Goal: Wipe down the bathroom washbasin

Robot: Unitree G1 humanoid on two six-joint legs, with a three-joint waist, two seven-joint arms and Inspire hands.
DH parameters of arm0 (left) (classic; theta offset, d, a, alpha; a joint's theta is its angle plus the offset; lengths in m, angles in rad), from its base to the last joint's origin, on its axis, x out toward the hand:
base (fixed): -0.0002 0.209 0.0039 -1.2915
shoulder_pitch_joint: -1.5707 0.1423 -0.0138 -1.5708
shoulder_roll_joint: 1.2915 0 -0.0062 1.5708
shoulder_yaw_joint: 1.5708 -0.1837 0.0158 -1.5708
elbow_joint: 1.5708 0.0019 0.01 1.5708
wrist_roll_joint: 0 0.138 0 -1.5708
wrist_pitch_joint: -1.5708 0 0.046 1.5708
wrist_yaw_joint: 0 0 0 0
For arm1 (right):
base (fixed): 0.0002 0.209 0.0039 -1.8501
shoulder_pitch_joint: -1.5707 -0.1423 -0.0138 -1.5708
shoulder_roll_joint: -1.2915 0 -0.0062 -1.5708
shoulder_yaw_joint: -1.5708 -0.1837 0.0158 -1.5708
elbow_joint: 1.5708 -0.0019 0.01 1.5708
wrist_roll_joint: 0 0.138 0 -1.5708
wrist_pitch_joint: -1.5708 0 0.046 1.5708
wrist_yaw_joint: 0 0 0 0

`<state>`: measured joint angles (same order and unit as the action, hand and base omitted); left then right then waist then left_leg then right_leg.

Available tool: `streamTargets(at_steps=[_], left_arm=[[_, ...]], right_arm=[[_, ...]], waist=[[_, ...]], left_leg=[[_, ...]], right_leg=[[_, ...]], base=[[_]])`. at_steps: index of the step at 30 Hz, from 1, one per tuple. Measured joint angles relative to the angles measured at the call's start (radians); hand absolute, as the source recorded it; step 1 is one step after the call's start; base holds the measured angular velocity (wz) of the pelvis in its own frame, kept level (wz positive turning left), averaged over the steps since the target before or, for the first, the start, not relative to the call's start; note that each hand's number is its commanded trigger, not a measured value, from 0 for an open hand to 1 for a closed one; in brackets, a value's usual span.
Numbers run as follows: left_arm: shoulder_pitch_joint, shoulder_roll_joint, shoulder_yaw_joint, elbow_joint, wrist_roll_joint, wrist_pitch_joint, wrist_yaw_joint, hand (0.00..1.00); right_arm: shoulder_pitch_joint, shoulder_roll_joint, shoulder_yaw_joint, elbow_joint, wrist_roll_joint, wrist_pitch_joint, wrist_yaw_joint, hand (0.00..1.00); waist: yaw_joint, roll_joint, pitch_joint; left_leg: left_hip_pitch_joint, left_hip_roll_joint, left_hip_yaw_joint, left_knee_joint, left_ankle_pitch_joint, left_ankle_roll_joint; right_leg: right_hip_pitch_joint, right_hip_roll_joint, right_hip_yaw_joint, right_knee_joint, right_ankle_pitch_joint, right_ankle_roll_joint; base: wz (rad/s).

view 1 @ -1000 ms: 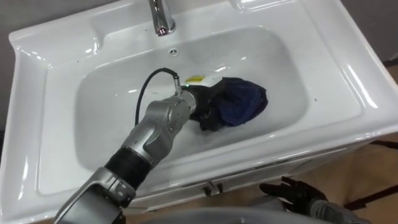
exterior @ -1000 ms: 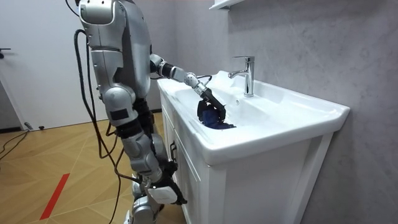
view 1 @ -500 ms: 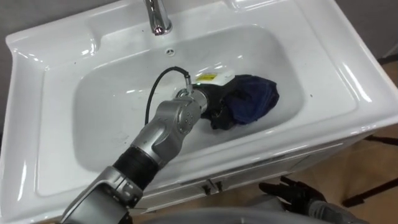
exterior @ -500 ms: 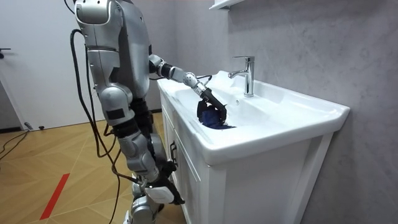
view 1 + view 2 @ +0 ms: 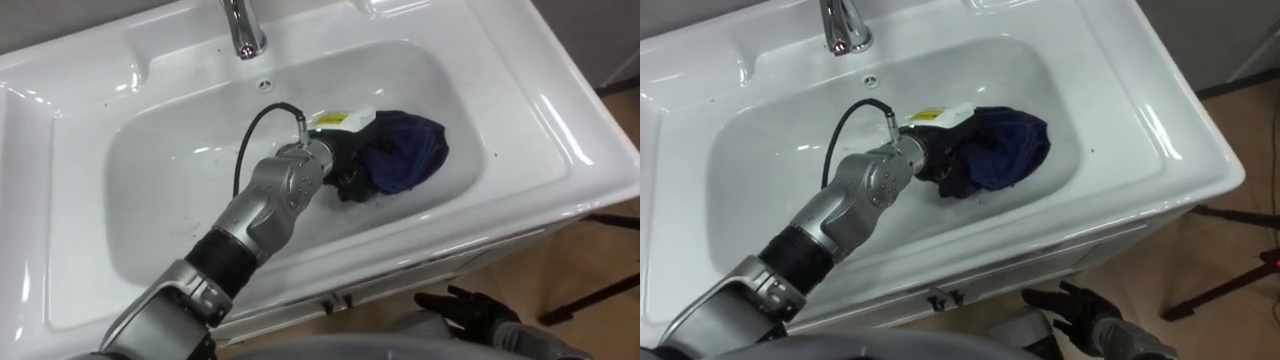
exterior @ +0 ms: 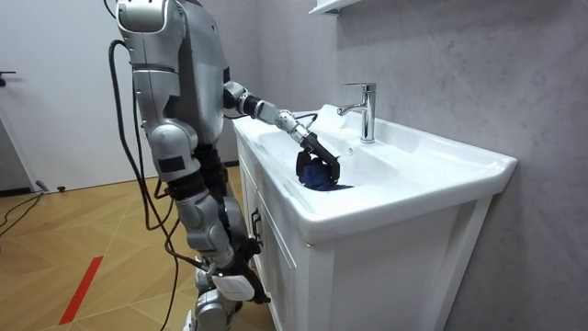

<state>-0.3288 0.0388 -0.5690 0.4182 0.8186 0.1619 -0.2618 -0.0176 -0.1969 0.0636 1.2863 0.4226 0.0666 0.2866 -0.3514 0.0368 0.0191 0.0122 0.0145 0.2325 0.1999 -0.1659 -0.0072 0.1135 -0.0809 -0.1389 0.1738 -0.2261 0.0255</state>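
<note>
Two hands: left hand clutches blue cloth in basin; right hand spread below; room view shows whole tap.

In basin, cloth R of ctr; tap behind bowl.

The left hand lies in the basin, fingers curled into a dark blue cloth bunched at its right. The tap stands beyond the hand. The right hand hangs below the basin's front, fingers spread.

Bathroom: basin, tap, vanity cabinet
</note>
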Motion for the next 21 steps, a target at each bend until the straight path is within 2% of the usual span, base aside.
streamTargets(at_steps=[3,5,8,10,12,17,21], left_arm=[[-0.010,-0.004,0.019,0.073,0.000,-0.007,0.035,1.00],[0.000,-0.004,0.039,0.096,0.028,-0.008,0.041,1.00],[0.018,0.001,0.061,0.115,0.078,-0.003,0.047,1.00],[0.028,0.001,0.092,0.167,0.094,-0.002,0.071,1.00],[0.050,0.003,0.130,0.181,0.095,-0.001,0.088,1.00],[0.076,0.010,0.212,0.231,0.137,-0.003,0.127,1.00],[0.108,0.021,0.288,0.252,0.170,-0.003,0.149,1.00]], right_arm=[[0.006,0.000,-0.008,-0.003,-0.003,0.007,-0.002,0.00],[0.009,0.002,-0.021,-0.005,-0.003,0.018,-0.004,0.00],[0.027,0.006,-0.047,-0.004,0.006,0.023,-0.010,0.00],[0.035,0.006,-0.049,-0.003,0.009,0.027,-0.016,0.00],[0.039,0.009,-0.058,-0.005,0.008,0.037,-0.017,0.00],[0.069,0.009,-0.109,-0.016,-0.008,0.046,-0.022,0.00],[0.081,0.007,-0.174,-0.026,-0.063,0.065,-0.022,0.00]], waist=[[0.006,-0.005,0.0012],[0.010,-0.009,-0.0012],[0.032,-0.013,-0.0023],[0.057,-0.019,-0.0049],[0.060,-0.024,-0.0079],[0.089,-0.022,-0.0099],[0.110,-0.011,-0.0169]], left_leg=[[0.012,0.005,0.006,0.000,0.000,0.000],[0.023,0.006,0.007,-0.002,0.000,0.000],[0.037,0.008,0.012,-0.001,0.000,0.000],[0.054,0.008,0.014,-0.001,0.000,0.000],[0.057,0.008,0.014,-0.001,0.000,0.000],[0.071,0.009,0.015,-0.002,0.000,0.000],[0.083,0.011,0.016,-0.004,0.000,0.000]], right_leg=[[0.005,0.005,0.014,0.006,0.000,-0.001],[0.015,0.007,0.016,0.004,0.000,-0.001],[0.024,0.010,0.032,-0.007,-0.001,-0.001],[0.033,0.013,0.050,-0.007,-0.001,-0.001],[0.036,0.013,0.053,-0.007,0.000,-0.001],[0.049,0.015,0.059,-0.007,0.001,-0.002],[0.052,0.019,0.082,-0.006,0.002,-0.003]], base=[[-0.10],[-0.10],[-0.12],[-0.19],[-0.07],[-0.03],[-0.10]])
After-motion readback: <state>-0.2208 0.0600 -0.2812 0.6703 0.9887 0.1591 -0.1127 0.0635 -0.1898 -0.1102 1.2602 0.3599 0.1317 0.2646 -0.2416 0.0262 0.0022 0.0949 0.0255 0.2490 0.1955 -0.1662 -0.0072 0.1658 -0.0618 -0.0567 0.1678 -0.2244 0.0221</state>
